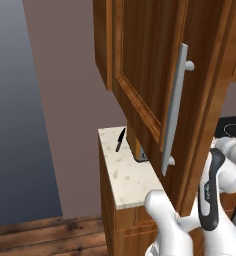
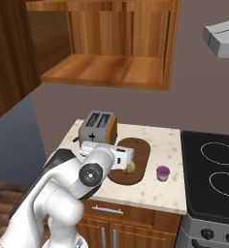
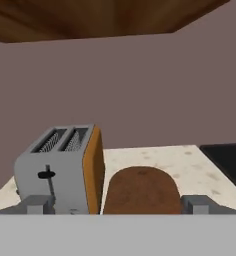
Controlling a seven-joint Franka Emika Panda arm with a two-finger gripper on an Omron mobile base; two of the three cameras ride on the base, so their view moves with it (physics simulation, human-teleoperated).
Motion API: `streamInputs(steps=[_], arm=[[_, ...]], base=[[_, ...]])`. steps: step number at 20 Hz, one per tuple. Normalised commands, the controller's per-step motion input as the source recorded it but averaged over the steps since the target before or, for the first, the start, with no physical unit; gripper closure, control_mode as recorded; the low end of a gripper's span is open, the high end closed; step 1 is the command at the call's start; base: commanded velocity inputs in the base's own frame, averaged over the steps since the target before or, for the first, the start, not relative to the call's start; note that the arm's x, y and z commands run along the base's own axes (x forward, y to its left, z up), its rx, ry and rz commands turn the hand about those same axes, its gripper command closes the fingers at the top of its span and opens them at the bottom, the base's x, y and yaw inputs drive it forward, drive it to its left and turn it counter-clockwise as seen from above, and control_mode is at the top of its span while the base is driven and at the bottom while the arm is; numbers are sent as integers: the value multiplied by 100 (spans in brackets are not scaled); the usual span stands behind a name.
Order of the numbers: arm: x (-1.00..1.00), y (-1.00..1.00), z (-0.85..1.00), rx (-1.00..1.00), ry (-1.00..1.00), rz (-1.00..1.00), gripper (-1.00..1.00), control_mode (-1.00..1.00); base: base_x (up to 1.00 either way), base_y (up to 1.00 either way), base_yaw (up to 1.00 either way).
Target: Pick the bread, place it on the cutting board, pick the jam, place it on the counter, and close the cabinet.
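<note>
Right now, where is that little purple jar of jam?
In the right base view the jam stands on the counter, just right of the cutting board and left of the black stovetop.

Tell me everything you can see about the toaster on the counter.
The toaster is a grey metal box with two slots on top, orange-brown end panels and a dark lever on its front face. It stands upright on the speckled cream counter, near the back left corner, below the open cabinet. The dark cutting board lies just to its right; whether they touch is not clear. Nothing shows in the slots.
</note>
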Motion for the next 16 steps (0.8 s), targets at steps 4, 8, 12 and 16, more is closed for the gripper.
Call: streamInputs(steps=[4,8,12,16], arm=[[-51,18,22,0,-18,0,-100,-100],[-43,23,16,0,-18,0,-100,-100],[-44,24,22,0,-19,0,-100,-100],[-49,27,22,0,-19,0,-100,-100]], base=[[0,0,0],[0,0,0],[0,0,0],[0,0,0]])
